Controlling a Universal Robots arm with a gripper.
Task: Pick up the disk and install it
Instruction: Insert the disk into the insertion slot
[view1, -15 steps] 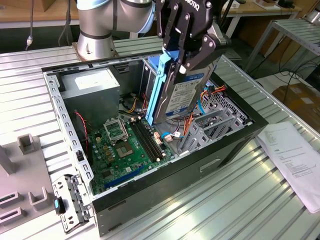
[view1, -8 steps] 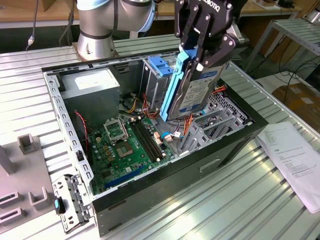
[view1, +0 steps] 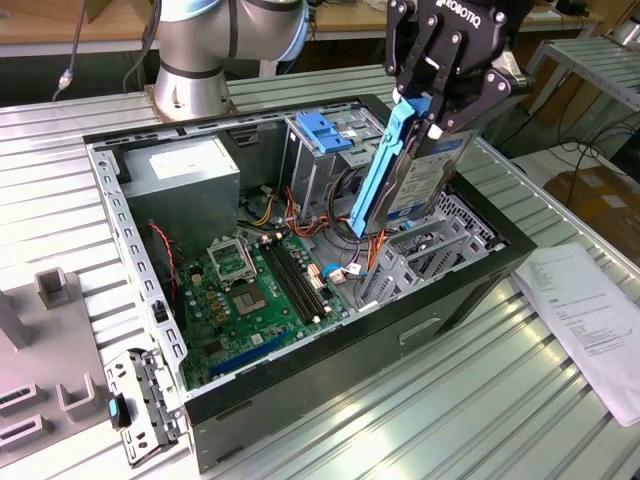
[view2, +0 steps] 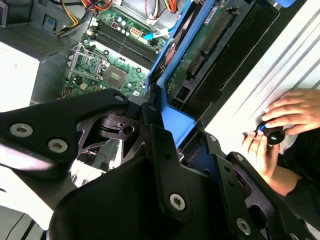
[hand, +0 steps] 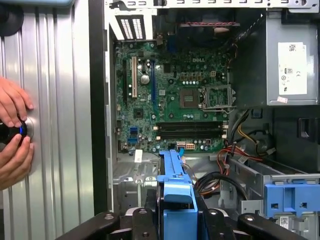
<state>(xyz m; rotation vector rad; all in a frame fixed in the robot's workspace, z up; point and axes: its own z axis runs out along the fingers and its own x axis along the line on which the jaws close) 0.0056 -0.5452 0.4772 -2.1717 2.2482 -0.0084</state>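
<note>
Since it probably enters edge-first, my black pincer (view1: 438, 112) clamps the blue-framed grey metal disk (view1: 415, 185) steeply tilted over the open black computer case (view1: 330, 372), exterior view's upper right.

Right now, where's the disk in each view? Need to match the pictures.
Exterior view: disk held tilted on edge by the gripper, over the open case.
Second wrist view: disk beyond the gripper, circuit side showing.
First wrist view: disk's blue frame edge-on at the gripper.
Shared landmark: the green motherboard.
</note>
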